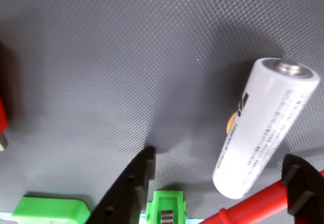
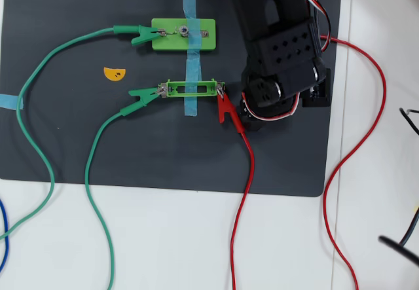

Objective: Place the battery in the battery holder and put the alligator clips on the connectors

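Observation:
In the wrist view the white battery [image 1: 263, 128] lies on the dark mat, one silvery end up-right, between my black fingers [image 1: 129, 186]. My gripper [image 1: 220, 158] is open and does not clamp it. The end of the battery holder [image 1: 166, 210] with its metal connector shows at the bottom edge, and a red alligator clip [image 1: 253, 206] lies beside it. From above, the battery holder [image 2: 191, 90] has an open slot. A green clip [image 2: 144, 96] bites its left end and a red clip [image 2: 226, 112] its right. The arm [image 2: 281, 61] hides the battery and gripper there.
A wider light-green block [image 2: 183, 33] with another green clip [image 2: 141, 36] sits farther back, held by blue tape [image 2: 190, 54]. An orange half-disc [image 2: 114, 74] lies on the mat. Red and green wires trail over the white table. A red piece [image 1: 2, 115] shows at the wrist view's left edge.

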### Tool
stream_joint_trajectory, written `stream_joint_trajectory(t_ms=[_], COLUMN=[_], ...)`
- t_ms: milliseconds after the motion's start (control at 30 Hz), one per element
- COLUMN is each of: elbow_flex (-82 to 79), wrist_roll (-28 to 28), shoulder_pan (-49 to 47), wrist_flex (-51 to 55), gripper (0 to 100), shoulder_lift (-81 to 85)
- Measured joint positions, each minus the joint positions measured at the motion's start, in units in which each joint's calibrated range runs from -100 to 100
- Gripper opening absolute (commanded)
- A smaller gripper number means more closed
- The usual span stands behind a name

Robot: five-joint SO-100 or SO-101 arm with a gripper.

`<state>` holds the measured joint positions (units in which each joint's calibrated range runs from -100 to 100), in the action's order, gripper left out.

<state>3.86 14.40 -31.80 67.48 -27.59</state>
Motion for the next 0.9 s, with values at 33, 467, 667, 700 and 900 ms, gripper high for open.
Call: stream_joint_trajectory(t_ms=[33,467,667,700,900], elbow_flex=[0.00,0.53,1.95,1.95,1.95], wrist_roll=[-0.26,-1.14,-1.19,-1.34,-3.05], shoulder_pan=[-0.11,-0.45,-0.56,-0.56,-0.67], wrist_flex=[0.00,0.00,-1.46,-1.54,-1.54], gripper=[25,14,1,1,1], shoulder_lift=[-0.08,-0.42,-1.01,-1.01,-1.01])
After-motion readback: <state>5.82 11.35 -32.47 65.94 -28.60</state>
